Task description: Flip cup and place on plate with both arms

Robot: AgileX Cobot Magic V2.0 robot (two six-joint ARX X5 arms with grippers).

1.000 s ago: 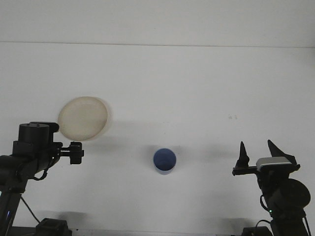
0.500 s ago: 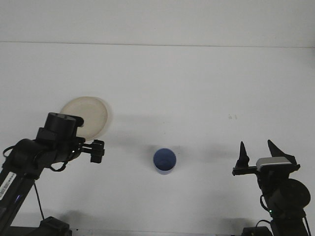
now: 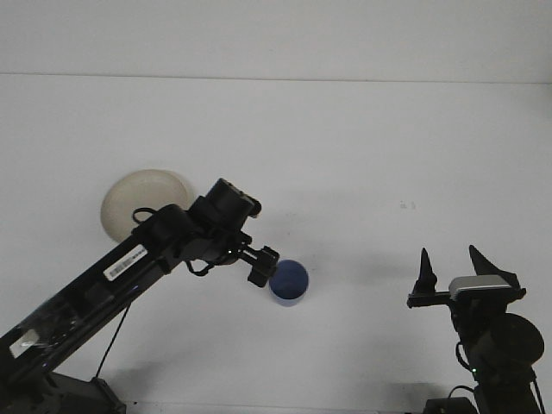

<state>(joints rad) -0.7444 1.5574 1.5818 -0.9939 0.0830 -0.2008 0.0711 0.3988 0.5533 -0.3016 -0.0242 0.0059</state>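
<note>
Cup (image 3: 288, 282) upright beside left tool (image 3: 262, 266); plate (image 3: 141, 200) bare.

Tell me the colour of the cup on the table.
The cup is blue, seen in the front view.

Smooth matt white table (image 3: 362, 155), blue plastic-looking cup (image 3: 288, 282), cream matt plate (image 3: 138, 197), black matt arms

- The left arm (image 3: 129, 267) is covering the lower right part of the plate (image 3: 138, 197).
- The left gripper (image 3: 261, 266) is overlapping the cup (image 3: 289, 283); its fingers are showing too dark to read.
- The bottom edge is cutting off both arm bases.
</note>
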